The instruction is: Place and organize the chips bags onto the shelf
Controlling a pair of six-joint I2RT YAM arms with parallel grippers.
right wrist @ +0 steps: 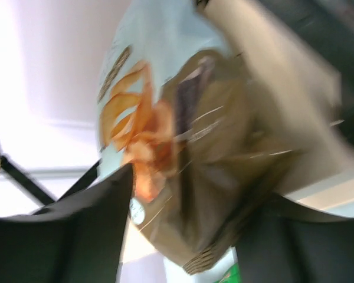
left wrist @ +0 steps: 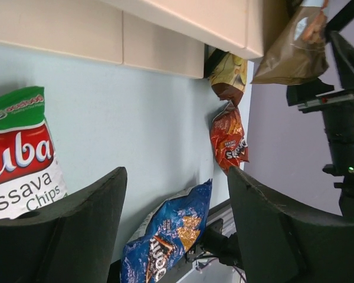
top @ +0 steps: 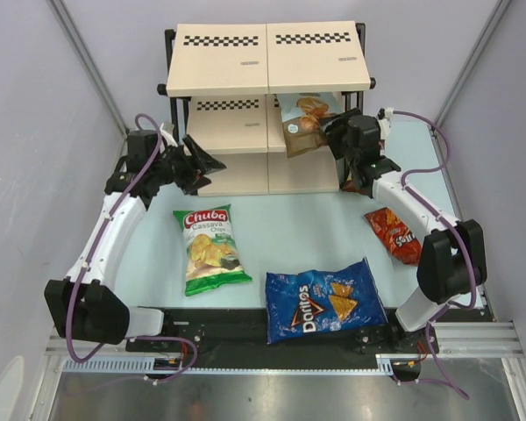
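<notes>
The right pincer (top: pixel 333 133) is spread at the middle tier of the shelf (top: pixel 245 61). The pale blue-and-brown bag (top: pixel 302 123) leans on that board just ahead of its fingers. The wrist view is blurred, but the bag looks released rather than pinched. Well to its left, the left pincer (top: pixel 200 167) hangs released and bare.

This looks like the set-down of the first bag. The next move calls for backing straight out without dragging the bag, then fetching another.

Nearer the robot than the right pincer lie the red bag (top: pixel 393 235), the blue bag (top: pixel 324 303) and the green bag (top: pixel 209 250). Below it, a small dark bag (left wrist: pixel 229 76) lies by the shelf's foot. The shelf shows only that one bag.
</notes>
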